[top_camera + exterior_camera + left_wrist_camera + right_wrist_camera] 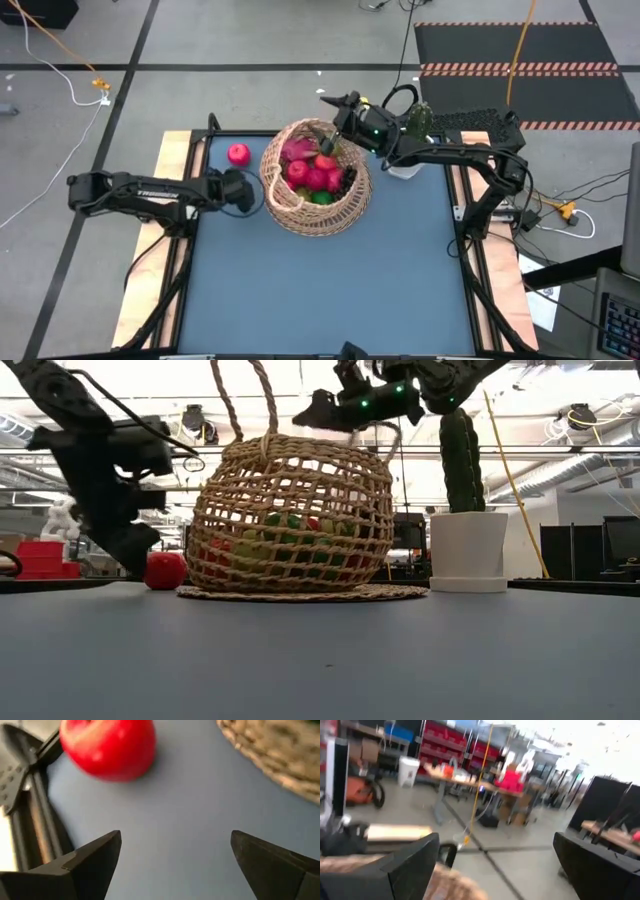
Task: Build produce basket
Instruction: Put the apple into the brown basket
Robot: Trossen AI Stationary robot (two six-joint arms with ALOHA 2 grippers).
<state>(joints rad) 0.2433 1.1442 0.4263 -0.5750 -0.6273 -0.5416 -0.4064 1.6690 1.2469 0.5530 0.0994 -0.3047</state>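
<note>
The tan wicker basket stands on its flat base at the middle of the blue table's far side. Produce lies inside it: pink and red fruits and a green one. A red apple rests on the table just left of the basket, also plain in the left wrist view. My left gripper hovers low beside the basket's left wall, open and empty, the apple a little beyond its fingers. My right gripper is held high over the basket's far rim, open and empty.
A green cactus in a white pot stands right of the basket, at the far right of the table under my right arm. Bare blue table surface spreads from the basket to the near edge.
</note>
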